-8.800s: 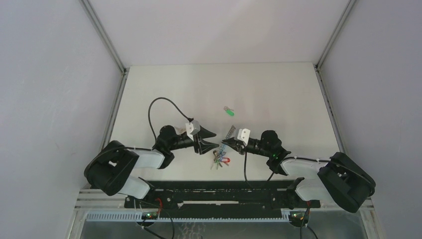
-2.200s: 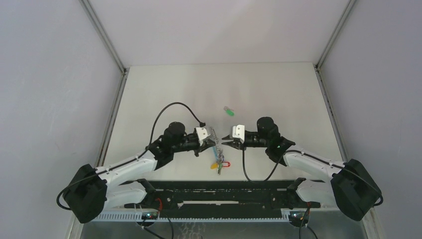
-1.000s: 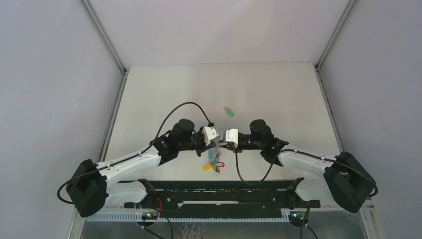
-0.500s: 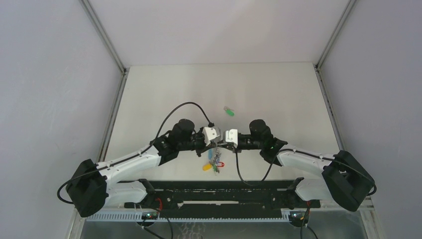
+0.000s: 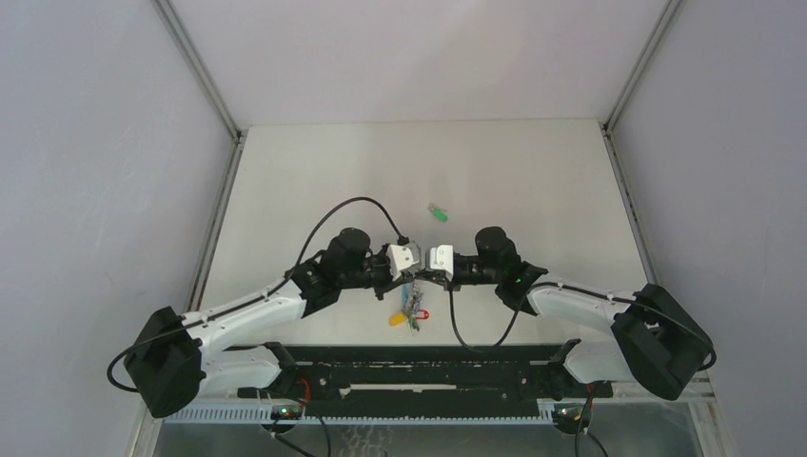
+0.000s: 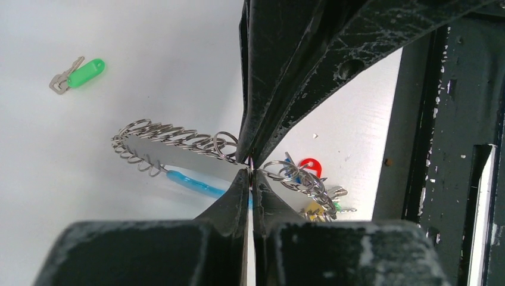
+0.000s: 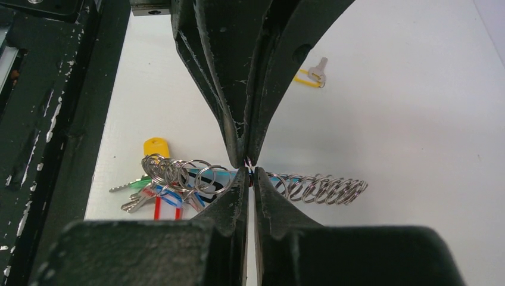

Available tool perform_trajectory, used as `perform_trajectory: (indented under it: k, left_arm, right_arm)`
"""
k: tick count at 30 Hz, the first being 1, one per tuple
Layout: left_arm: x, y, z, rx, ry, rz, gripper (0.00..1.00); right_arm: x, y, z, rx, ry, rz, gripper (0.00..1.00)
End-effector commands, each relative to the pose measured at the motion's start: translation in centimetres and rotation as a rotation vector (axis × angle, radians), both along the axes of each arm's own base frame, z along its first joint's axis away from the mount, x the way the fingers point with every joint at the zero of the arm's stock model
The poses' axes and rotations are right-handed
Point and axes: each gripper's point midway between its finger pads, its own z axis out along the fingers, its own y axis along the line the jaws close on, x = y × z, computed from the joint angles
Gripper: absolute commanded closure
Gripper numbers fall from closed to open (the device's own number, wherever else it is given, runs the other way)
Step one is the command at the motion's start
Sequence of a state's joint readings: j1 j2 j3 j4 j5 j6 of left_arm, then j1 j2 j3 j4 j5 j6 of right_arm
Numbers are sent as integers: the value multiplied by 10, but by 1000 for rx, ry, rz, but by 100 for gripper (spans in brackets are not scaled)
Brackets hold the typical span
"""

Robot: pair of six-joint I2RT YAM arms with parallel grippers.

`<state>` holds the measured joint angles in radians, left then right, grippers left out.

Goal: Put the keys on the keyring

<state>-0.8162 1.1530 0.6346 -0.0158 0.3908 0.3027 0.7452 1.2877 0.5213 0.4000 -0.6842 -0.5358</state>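
Note:
The keyring [image 5: 411, 307] hangs just above the table between both arms. It is a chain of steel rings [image 6: 172, 138], a blue band [image 6: 193, 183] and a bunch of coloured-tag keys [image 7: 158, 179]. My left gripper [image 5: 412, 276] and right gripper [image 5: 421, 276] meet tip to tip, each shut on the keyring's wire. In the left wrist view the left gripper [image 6: 251, 171] pinches a thin ring. The right gripper [image 7: 249, 170] pinches beside the coil [image 7: 318, 187]. A green-headed key [image 5: 438, 213] lies loose farther back, the same green key [image 6: 83, 72] in the left wrist view. A yellowish-tagged key [image 7: 312, 74] lies loose too.
A black rail [image 5: 409, 367] runs along the near table edge, close under the hanging keys. The left arm's black cable [image 5: 333, 211] loops above its wrist. Grey walls close in the white table [image 5: 314, 171] on three sides.
The right gripper's jaws have shut onto the keyring. Both arms have stayed almost still, and the hanging key bunch has barely shifted.

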Motion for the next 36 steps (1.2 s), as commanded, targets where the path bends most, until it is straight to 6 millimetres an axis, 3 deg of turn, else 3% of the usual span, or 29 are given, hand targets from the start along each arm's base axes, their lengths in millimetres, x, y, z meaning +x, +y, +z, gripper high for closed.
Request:
perform_trajectory:
  k: [1, 7, 11, 26, 36]
  left_arm:
    - [3, -12, 34, -119, -125, -41, 94]
    - [6, -4, 28, -168, -155, -29, 79]
    - [9, 1, 26, -205, -154, -23, 76]
    - [7, -1, 24, -229, -158, -52, 72]
    - [10, -2, 15, -197, -139, -53, 78]
  right_arm:
    - [7, 8, 37, 89, -55, 18, 100]
    - [7, 6, 45, 112, -53, 19, 100]
    - [6, 5, 48, 134, -50, 25, 100]
    - [6, 7, 50, 152, -36, 35, 100]
    - [5, 6, 51, 154, -33, 34, 100]
